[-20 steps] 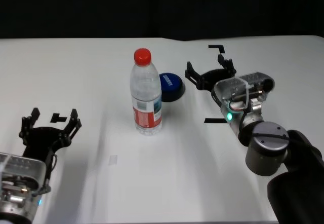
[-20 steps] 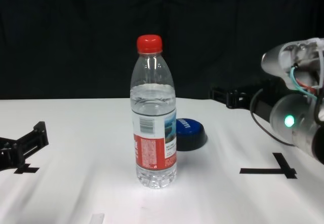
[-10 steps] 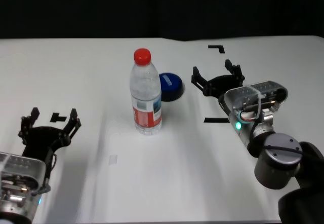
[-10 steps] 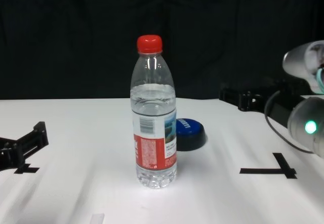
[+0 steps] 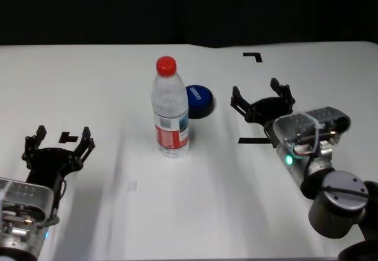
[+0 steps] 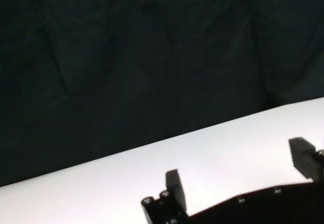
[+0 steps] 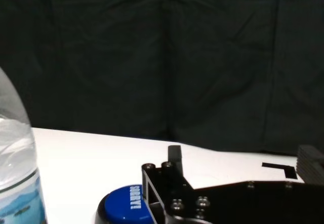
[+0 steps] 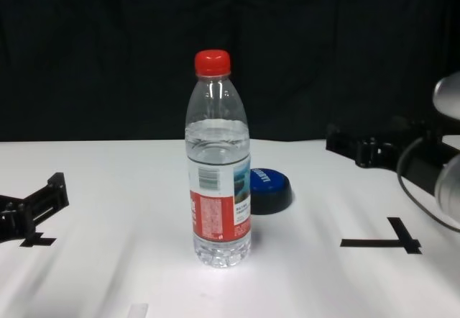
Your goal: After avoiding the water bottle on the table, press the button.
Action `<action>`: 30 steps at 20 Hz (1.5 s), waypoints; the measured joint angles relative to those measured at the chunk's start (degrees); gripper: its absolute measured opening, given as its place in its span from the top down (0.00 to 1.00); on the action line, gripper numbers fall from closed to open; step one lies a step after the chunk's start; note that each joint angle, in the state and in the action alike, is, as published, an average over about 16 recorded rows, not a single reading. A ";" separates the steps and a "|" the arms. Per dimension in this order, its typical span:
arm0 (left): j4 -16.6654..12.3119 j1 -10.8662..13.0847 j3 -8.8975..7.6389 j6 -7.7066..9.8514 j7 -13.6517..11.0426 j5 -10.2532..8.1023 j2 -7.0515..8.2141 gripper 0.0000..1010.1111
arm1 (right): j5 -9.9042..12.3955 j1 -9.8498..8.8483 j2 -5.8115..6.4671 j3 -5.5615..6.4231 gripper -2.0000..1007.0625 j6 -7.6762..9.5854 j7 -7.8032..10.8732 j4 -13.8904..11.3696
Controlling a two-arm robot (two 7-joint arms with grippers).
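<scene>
The water bottle [image 5: 170,110] stands upright in the middle of the table [image 5: 88,78], red cap on top; it also shows in the chest view [image 8: 219,167] and at the edge of the right wrist view [image 7: 15,178]. The blue button [image 5: 199,100] sits just behind and right of the bottle, also seen in the chest view [image 8: 269,188] and the right wrist view [image 7: 124,209]. My right gripper [image 5: 258,94] is open and empty, hovering to the right of the button, apart from it. My left gripper [image 5: 62,136] is open and empty at the near left.
Black tape marks lie on the white top: a corner mark [image 5: 253,55] at the back right, a cross mark [image 5: 248,140] under the right arm, and a small mark [image 5: 68,137] by the left gripper. A dark curtain backs the table.
My right arm has drawn back toward me and to the right, carrying its open gripper farther from the button. The bottle, button and left arm have not moved.
</scene>
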 joint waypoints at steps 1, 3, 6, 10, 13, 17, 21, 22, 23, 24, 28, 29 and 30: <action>0.00 0.00 0.00 0.00 0.00 0.00 0.00 0.01 | 0.12 -0.54 0.14 0.03 0.00 0.10 0.07 -0.61; 0.00 0.00 0.00 0.00 0.00 0.00 0.00 0.01 | 0.36 -1.60 0.43 0.06 0.00 0.31 0.21 -1.77; 0.00 0.00 0.00 0.00 0.00 0.00 0.00 0.01 | 0.72 -3.15 0.87 0.09 0.00 0.61 0.44 -3.43; 0.00 0.00 0.00 0.00 0.00 0.00 0.00 0.01 | 1.19 -5.15 1.45 0.11 0.00 0.99 0.73 -5.47; 0.00 0.00 0.00 0.00 0.00 0.00 0.00 0.01 | 1.54 -6.60 1.89 0.05 0.00 1.28 0.95 -6.88; 0.00 0.00 0.00 0.00 0.00 0.00 0.00 0.01 | 1.99 -8.22 2.47 -0.20 0.00 1.59 1.35 -8.45; 0.00 0.00 0.00 0.00 0.00 0.00 0.00 0.01 | 2.40 -9.43 3.05 -0.69 0.00 1.81 1.84 -9.67; 0.00 0.00 0.00 0.00 0.00 0.00 0.00 0.01 | 2.51 -9.68 3.20 -0.87 0.00 1.86 1.99 -9.95; 0.00 0.00 0.00 0.00 0.00 0.00 0.00 0.01 | 2.62 -9.92 3.35 -1.06 0.00 1.92 2.15 -10.21; 0.00 0.00 0.00 0.00 0.00 0.00 0.00 0.01 | 2.73 -10.12 3.50 -1.25 0.00 1.97 2.31 -10.44; 0.00 0.00 0.00 0.00 0.00 0.00 0.00 0.01 | 3.17 -10.66 4.07 -2.07 0.00 2.16 2.93 -11.10; 0.00 0.00 0.00 0.00 0.00 0.00 0.00 0.01 | 3.28 -10.76 4.21 -2.27 0.00 2.21 3.07 -11.23; 0.00 0.00 0.00 0.00 0.00 0.00 0.00 0.01 | 3.39 -10.85 4.35 -2.48 0.00 2.27 3.21 -11.35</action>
